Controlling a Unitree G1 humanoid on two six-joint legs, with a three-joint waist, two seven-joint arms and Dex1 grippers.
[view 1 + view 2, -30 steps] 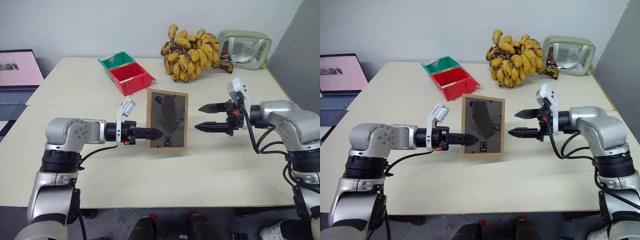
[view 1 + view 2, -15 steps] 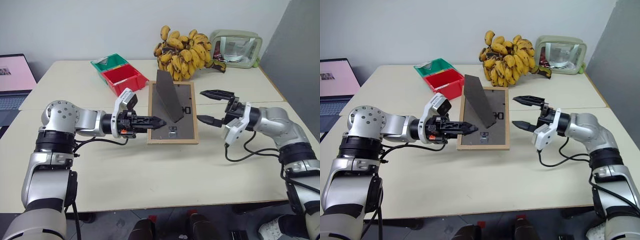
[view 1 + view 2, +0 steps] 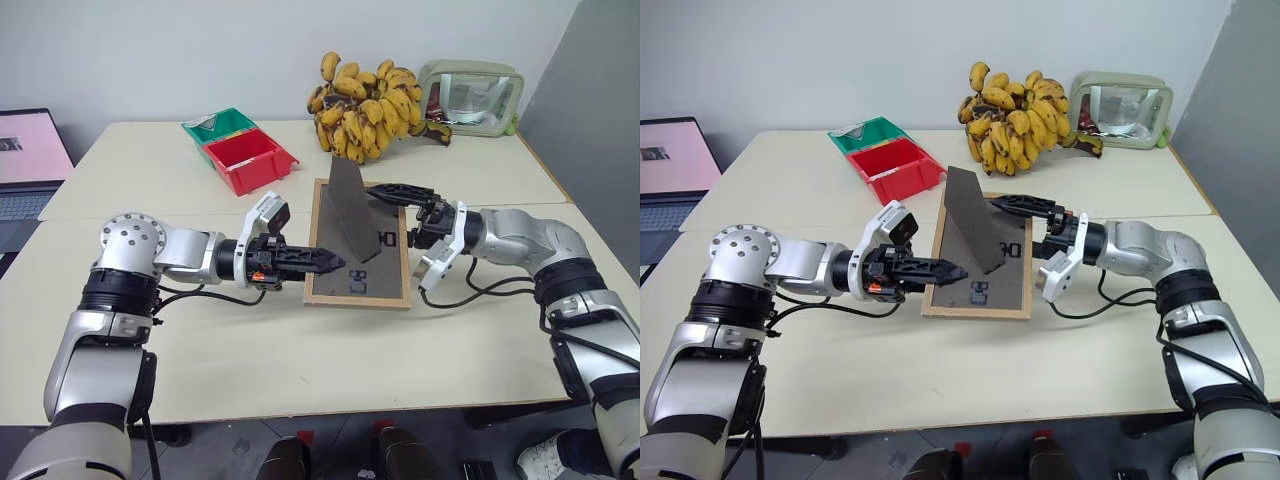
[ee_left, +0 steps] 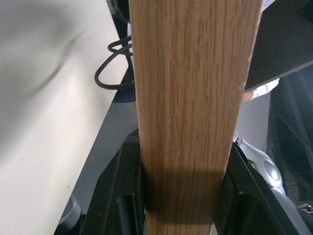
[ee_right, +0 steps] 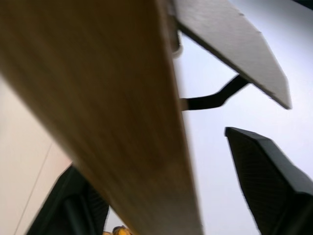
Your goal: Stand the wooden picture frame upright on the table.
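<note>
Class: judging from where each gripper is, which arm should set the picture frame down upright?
Probably left: the left gripper already clamps the wooden picture frame; the right gripper's fingers only straddle its far edge.

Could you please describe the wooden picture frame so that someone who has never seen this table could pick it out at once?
Start with the cream table and look to its middle, between the left gripper and the right gripper. The wooden picture frame is there, gripped at its edge by the left gripper. Its light-wood border and dark back with a fold-out stand set it apart from the bananas and red bin behind it.
</note>
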